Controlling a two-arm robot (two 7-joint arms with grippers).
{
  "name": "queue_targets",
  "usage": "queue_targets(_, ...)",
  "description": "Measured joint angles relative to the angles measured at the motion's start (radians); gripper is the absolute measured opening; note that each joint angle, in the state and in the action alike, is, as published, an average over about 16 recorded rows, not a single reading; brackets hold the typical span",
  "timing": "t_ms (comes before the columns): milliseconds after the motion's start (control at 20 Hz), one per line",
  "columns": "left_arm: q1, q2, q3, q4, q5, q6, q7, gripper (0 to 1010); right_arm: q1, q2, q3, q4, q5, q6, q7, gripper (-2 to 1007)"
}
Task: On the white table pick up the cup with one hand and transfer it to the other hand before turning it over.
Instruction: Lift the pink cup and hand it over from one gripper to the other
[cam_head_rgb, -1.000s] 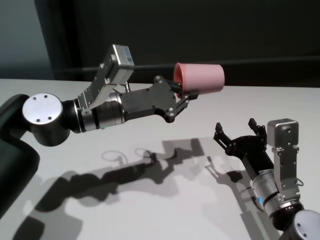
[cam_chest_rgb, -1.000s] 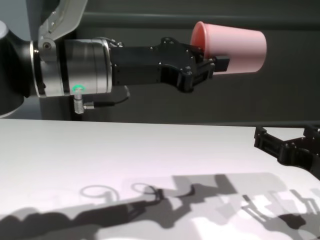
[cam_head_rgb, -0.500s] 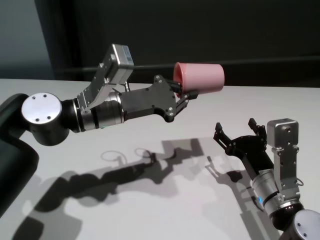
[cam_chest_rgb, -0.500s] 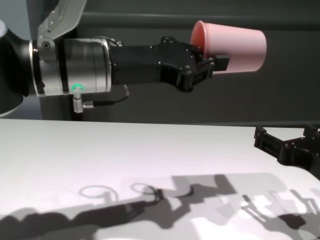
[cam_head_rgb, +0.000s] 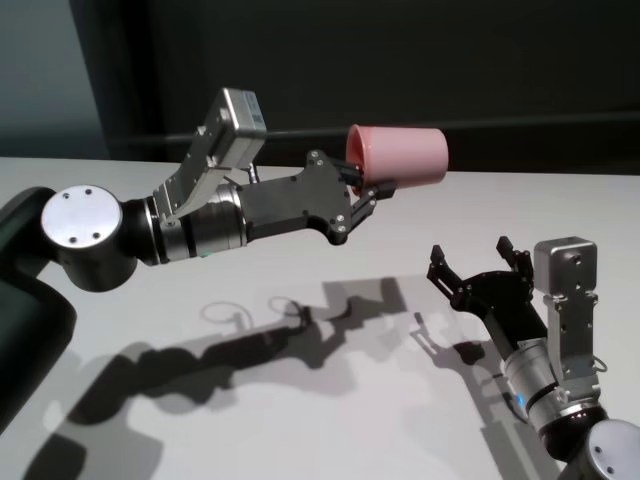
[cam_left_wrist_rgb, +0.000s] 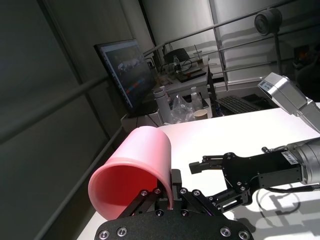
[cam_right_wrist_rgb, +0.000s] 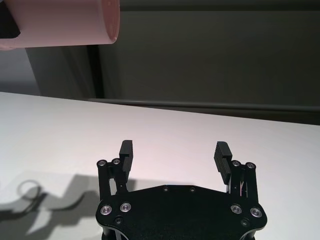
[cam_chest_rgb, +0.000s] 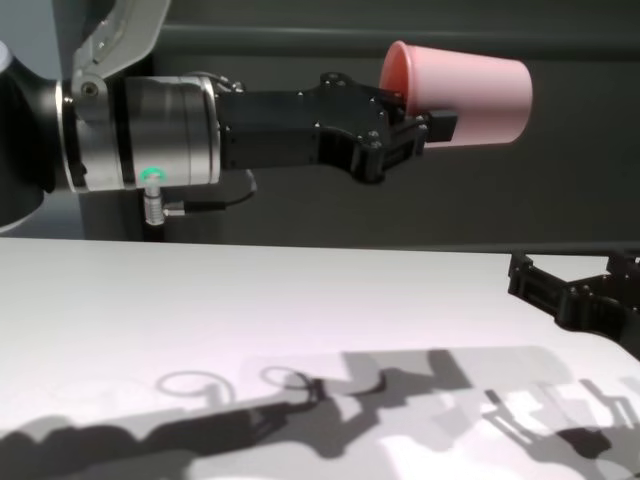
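Both claws differ: left claw (cam_head_rgb: 368, 192) pinches cup (cam_head_rgb: 405, 156) rim; right claw (cam_head_rgb: 478, 264) gapes.

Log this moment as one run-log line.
left gripper: shut on cup rim, cup sideways, above white table | right gripper: open, empty, low beneath cup | handover: not yet done

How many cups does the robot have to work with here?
1: a small pink plastic cup, held on its side above the white table by the left end effector, pinched at its rim. No others on the table.
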Motion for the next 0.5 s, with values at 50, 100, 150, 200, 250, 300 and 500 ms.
queue_targets(50,0.000,0.000,0.000,0.000,0.000,0.000,0.000,48,-0.001,0.001,0.000,-0.006,0.000,0.003,0.005,1000)
queue_targets(100,0.000,0.000,0.000,-0.001,0.000,0.000,0.000,48,-0.003,0.001,0.001,-0.012,0.001,0.007,0.011,1000)
queue_targets(150,0.000,0.000,0.000,-0.001,0.000,0.000,-0.001,48,-0.005,0.002,0.003,-0.019,0.004,0.010,0.020,1000)
queue_targets(200,0.001,0.001,-0.001,-0.001,0.000,0.000,-0.001,48,-0.008,0.002,0.005,-0.027,0.009,0.013,0.029,1000)
queue_targets(250,0.001,0.001,-0.001,-0.001,0.000,0.000,-0.001,48,-0.011,0.002,0.009,-0.036,0.016,0.015,0.040,1000)
queue_targets(300,0.001,0.001,-0.001,-0.001,0.001,0.000,-0.001,48,-0.015,0.003,0.013,-0.045,0.024,0.017,0.051,1000)
queue_targets(500,0.001,0.001,-0.001,-0.002,0.001,0.000,-0.001,48,-0.034,0.004,0.036,-0.085,0.074,0.021,0.111,1000)
